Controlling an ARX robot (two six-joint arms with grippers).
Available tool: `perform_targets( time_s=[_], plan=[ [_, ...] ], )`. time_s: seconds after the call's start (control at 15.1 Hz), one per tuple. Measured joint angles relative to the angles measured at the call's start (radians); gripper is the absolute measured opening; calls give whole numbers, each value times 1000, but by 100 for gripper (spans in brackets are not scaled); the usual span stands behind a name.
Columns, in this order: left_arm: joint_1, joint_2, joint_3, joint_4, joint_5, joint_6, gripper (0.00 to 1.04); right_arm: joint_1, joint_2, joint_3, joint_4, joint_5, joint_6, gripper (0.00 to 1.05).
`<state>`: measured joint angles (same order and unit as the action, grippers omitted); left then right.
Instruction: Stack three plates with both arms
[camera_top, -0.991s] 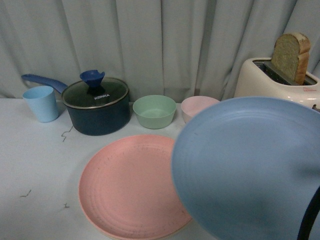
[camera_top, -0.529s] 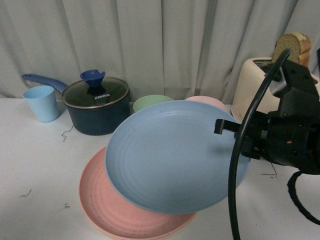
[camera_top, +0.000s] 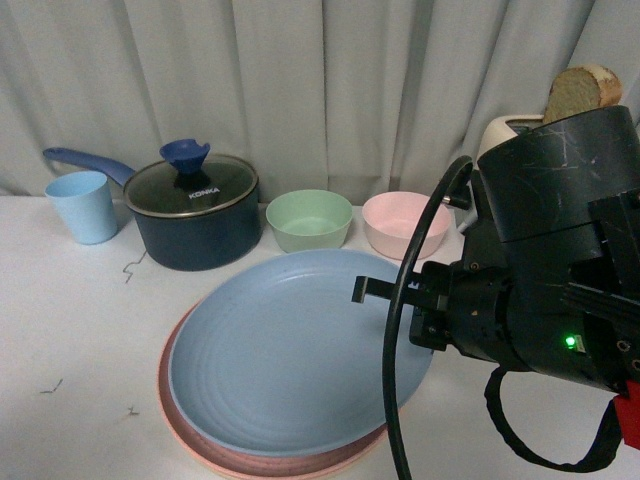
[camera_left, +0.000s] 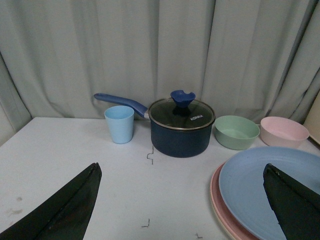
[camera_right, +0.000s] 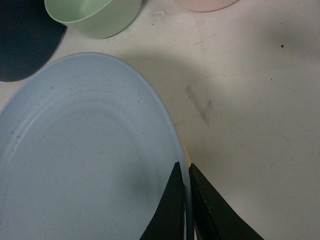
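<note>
On pink plate (camera_top: 180, 420), blue plate (camera_top: 290, 350) lies tilted; my right claw (camera_right: 186, 200) pinches its right rim. Left claw (camera_left: 180, 200) wide open, empty, further left.

My body camera faces the curtain across the table (camera_top: 70, 330). Left wrist sits higher, farther back, sharing the saucepan (camera_left: 181, 128). Right wrist looks down at a slant, close on the blue plate (camera_right: 85, 160) rim.
</note>
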<state>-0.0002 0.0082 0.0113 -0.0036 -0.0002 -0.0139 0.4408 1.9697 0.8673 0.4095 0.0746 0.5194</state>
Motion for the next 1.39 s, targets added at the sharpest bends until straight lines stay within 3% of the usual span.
perform_targets(
  time_s=[0.33, 0.46, 0.86, 0.93, 1.06, 1.12, 1.19, 1.26, 1.39],
  plan=[
    [0, 0, 0, 0, 0, 0, 98, 18, 37, 49, -39, 11, 16, 3],
    [0, 0, 0, 0, 0, 0, 98, 18, 47, 54, -65, 10, 24, 21],
    [0, 0, 0, 0, 0, 0, 98, -28, -134, -3, -84, -64, 31, 94],
    [0, 0, 0, 0, 0, 0, 98, -46, -194, -16, -77, -68, 31, 100],
    [0, 0, 0, 0, 0, 0, 98, -85, -343, -53, -80, -78, 34, 98],
    [0, 0, 0, 0, 0, 0, 98, -93, -435, -95, -5, -53, 13, 96],
    [0, 0, 0, 0, 1, 0, 98, -96, -529, -207, 229, 113, -123, 84],
    [0, 0, 0, 0, 0, 0, 98, -129, -666, -328, 293, 185, -275, 71],
    [0, 0, 0, 1, 0, 0, 98, -220, -889, -489, 320, 168, -452, 43]
  ],
)
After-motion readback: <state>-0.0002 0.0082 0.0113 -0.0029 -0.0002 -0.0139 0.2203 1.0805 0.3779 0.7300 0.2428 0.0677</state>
